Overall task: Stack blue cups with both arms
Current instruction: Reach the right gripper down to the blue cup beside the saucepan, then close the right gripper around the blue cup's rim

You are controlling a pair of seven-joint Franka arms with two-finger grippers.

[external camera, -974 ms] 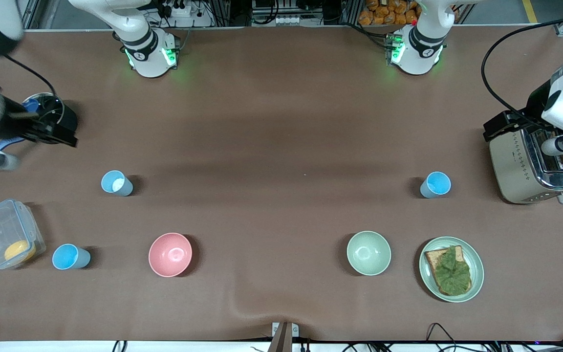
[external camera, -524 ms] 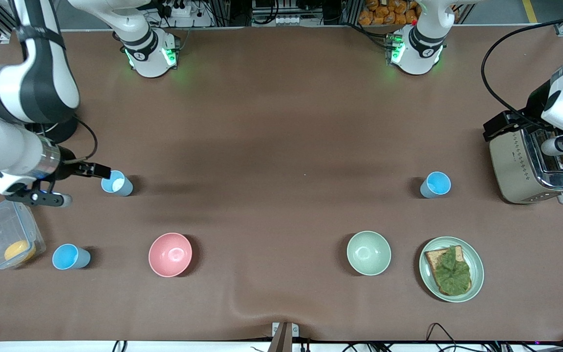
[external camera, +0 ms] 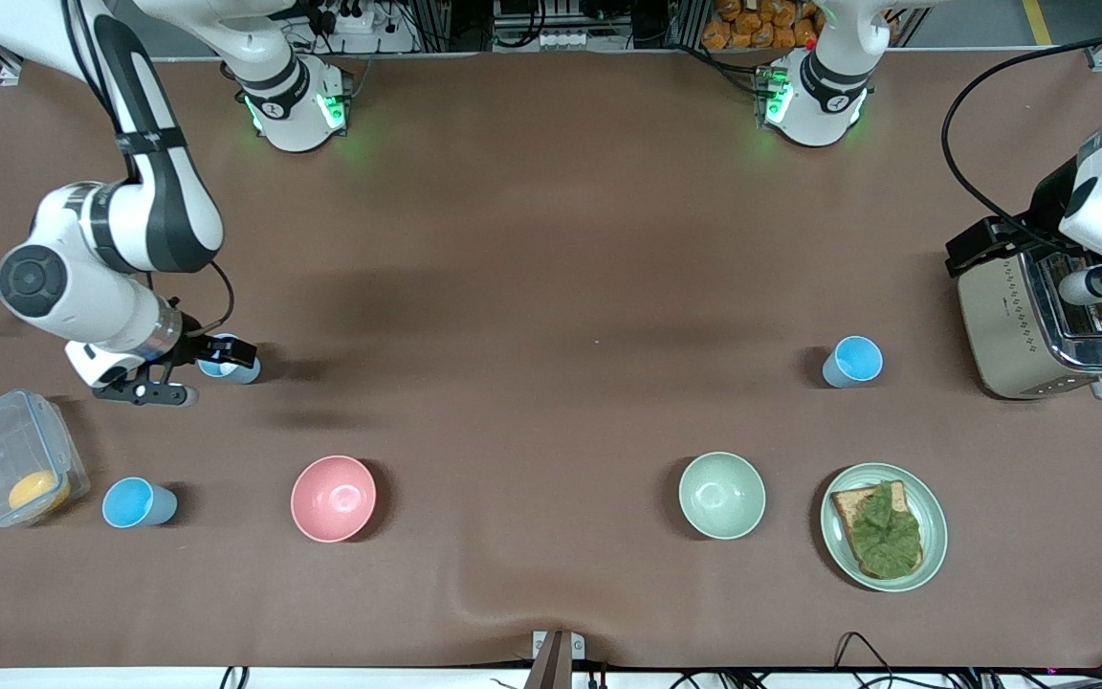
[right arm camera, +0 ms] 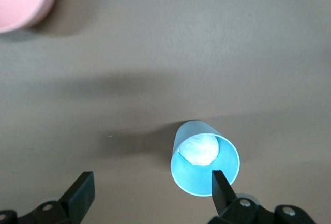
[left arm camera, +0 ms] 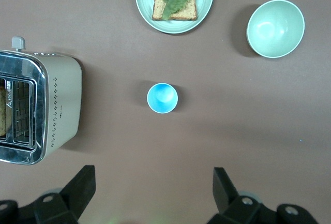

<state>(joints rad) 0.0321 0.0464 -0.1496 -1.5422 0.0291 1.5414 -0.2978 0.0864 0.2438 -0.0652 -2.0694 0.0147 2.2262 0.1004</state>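
Pale blue, with a whitish inside, the cup [external camera: 231, 363] at the middle left of the front view is what the coming move turns on. It stands upright, its long axis vertical and mouth up, and the right gripper [external camera: 189, 374] is over it but off centre. In the right wrist view the cup [right arm camera: 205, 158] lies at one finger [right arm camera: 221, 189], not midway between the two, so I judge the gripper must shift sideways before it closes. Its fingers are wide apart and hold nothing.

The right arm reaches down from the upper left of the front view, elbow bent, wrist pointing downward.

The second cup [external camera: 138, 503] stands at the lower left, the third cup [external camera: 852, 362] at the middle right. The left gripper [left arm camera: 151, 195], fingers apart and empty, waits high over the toaster [external camera: 1048, 323], looking down on that third cup [left arm camera: 162, 98].
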